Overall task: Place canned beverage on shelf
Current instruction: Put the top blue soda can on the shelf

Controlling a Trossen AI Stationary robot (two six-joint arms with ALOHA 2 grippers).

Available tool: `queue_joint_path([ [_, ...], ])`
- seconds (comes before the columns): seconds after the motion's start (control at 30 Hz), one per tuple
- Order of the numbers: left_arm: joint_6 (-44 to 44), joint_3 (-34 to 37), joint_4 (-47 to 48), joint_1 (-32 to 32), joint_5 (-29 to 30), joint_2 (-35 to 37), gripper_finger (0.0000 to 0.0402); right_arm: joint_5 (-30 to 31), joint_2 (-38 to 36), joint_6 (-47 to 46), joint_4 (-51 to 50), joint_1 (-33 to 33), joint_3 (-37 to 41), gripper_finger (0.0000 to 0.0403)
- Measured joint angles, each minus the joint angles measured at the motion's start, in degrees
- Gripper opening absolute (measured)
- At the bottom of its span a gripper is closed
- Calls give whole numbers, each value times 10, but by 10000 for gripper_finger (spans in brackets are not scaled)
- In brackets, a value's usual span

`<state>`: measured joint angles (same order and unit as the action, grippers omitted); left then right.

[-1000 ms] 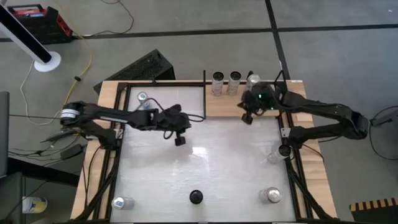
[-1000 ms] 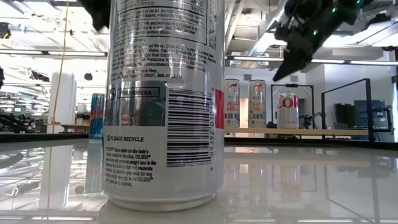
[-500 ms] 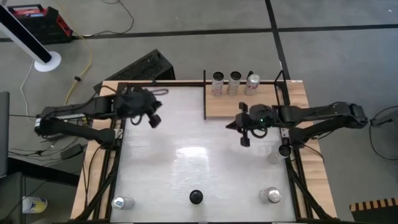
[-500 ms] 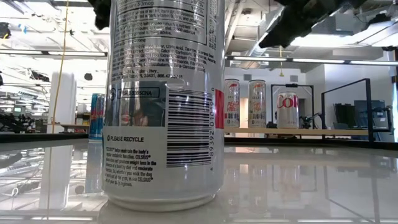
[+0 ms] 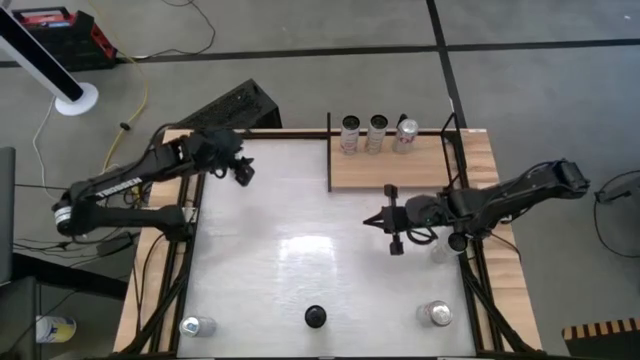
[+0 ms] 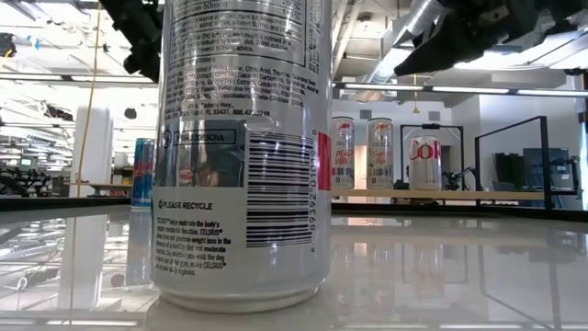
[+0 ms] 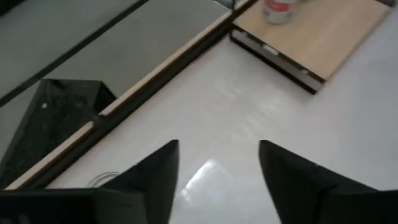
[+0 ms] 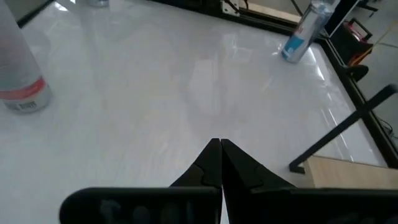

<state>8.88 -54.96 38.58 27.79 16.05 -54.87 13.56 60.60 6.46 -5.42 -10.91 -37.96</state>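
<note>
Right gripper (image 5: 392, 232) pinched closed, empty, over mid-table | left gripper (image 5: 243, 172) half open, empty, near far-left corner | three cans (image 5: 377, 133) lined upright along shelf (image 5: 400, 170) back edge, likely saving front space

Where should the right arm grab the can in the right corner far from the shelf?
Grip the can around the middle of its round wall, jaws level, coming from the table's centre side. It stands upright, and the tabletop is bare on that side, while the table's edge runs close behind it. The right gripper is shut and must open first.
</note>
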Motion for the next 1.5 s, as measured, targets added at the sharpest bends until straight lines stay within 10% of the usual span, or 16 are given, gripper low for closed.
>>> queue_joint_path([
  [0.43, 8, 0, 29, 103, 7, -73, 332, 1, 0, 9, 47, 21, 36, 23],
  [1.5, -37, 0, 78, 166, 21, -202, 335, -3, 2, 0, 42, 21, 36, 23],
])
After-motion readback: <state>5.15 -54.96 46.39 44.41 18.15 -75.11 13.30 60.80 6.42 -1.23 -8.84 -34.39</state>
